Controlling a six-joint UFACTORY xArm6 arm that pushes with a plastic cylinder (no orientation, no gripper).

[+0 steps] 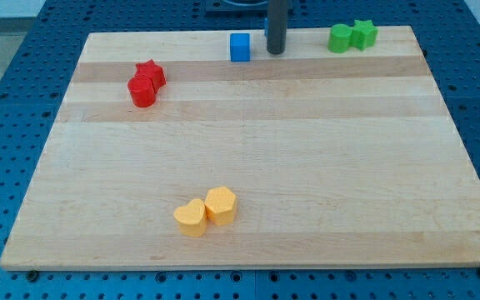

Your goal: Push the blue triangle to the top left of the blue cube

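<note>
The blue cube point(239, 47) sits near the top edge of the wooden board point(248, 150), a little left of centre. My tip point(275, 52) rests on the board just to the right of the blue cube, with a small gap between them. The dark rod rises from it out of the view's top. A second blue piece, likely the blue triangle, shows just left of the rod; the rod hides most of it.
A green cylinder point(338, 38) and a green star point(363, 33) touch at the top right. A red star point(150, 73) and a red cylinder point(142, 92) touch at the upper left. A yellow heart point(191, 217) and a yellow hexagon point(221, 204) touch near the bottom centre.
</note>
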